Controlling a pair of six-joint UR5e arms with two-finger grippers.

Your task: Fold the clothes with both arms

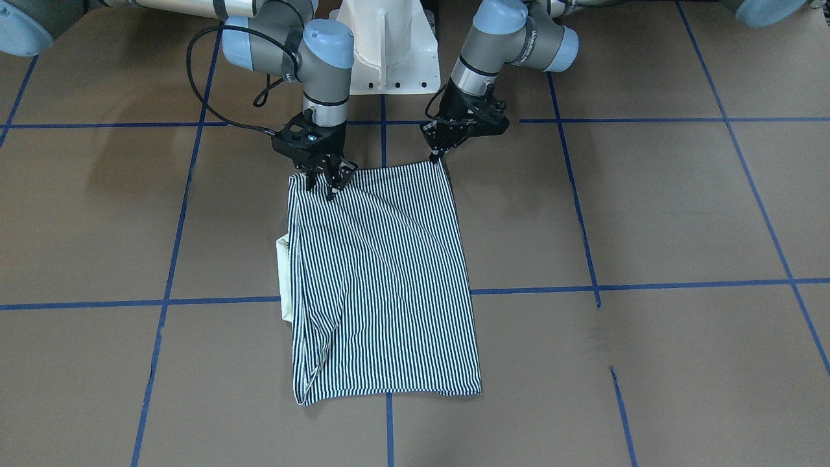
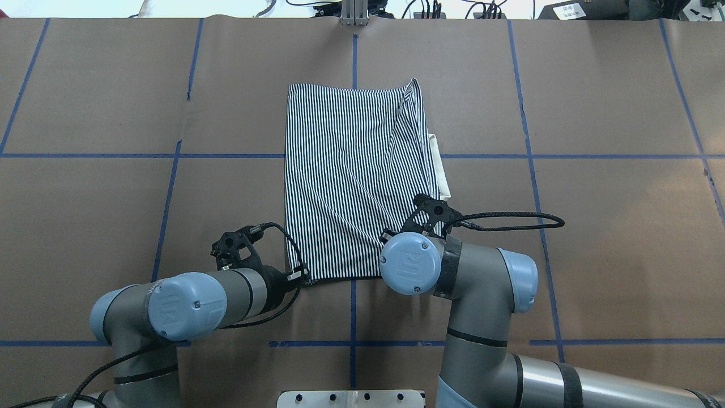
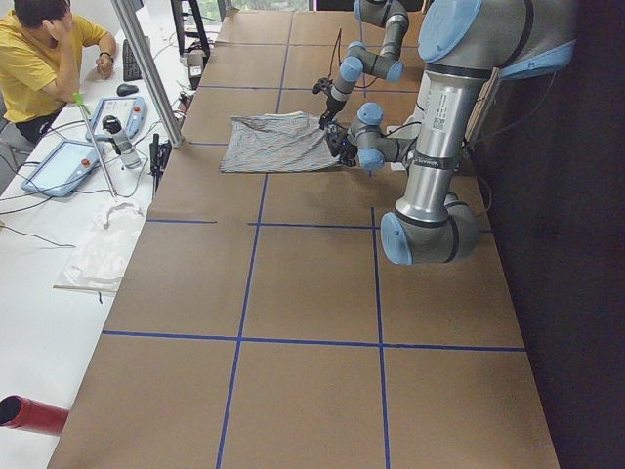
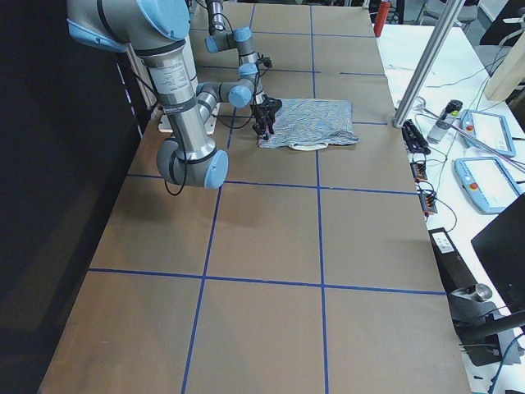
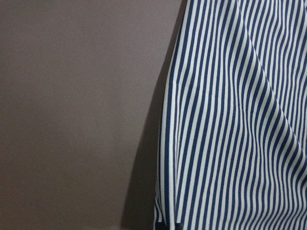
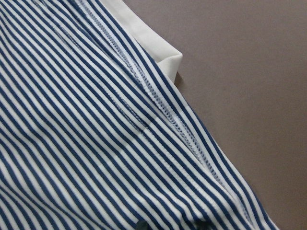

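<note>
The striped polo shirt (image 1: pixel 382 279) lies folded into a tall rectangle on the brown table, and its cream collar (image 1: pixel 284 279) sticks out along one side. My left gripper (image 1: pixel 436 157) is shut on the shirt's near corner, which is slightly raised. It also shows in the overhead view (image 2: pixel 303 277). My right gripper (image 1: pixel 322 187) is closing on bunched cloth at the other near corner, on the collar side. In the overhead view the shirt (image 2: pixel 351 181) lies ahead of both wrists, and the right wrist hides the right fingertips. The right wrist view shows stripes (image 6: pixel 96 143) and collar (image 6: pixel 153 43).
The white pedestal base (image 1: pixel 389 52) stands just behind the grippers. A metal post (image 3: pixel 146 68) rises at the table's far edge, by the shirt. An operator in yellow (image 3: pixel 39 59) sits beyond it at a bench with teach pendants (image 3: pixel 68 161). Blue tape lines grid the table.
</note>
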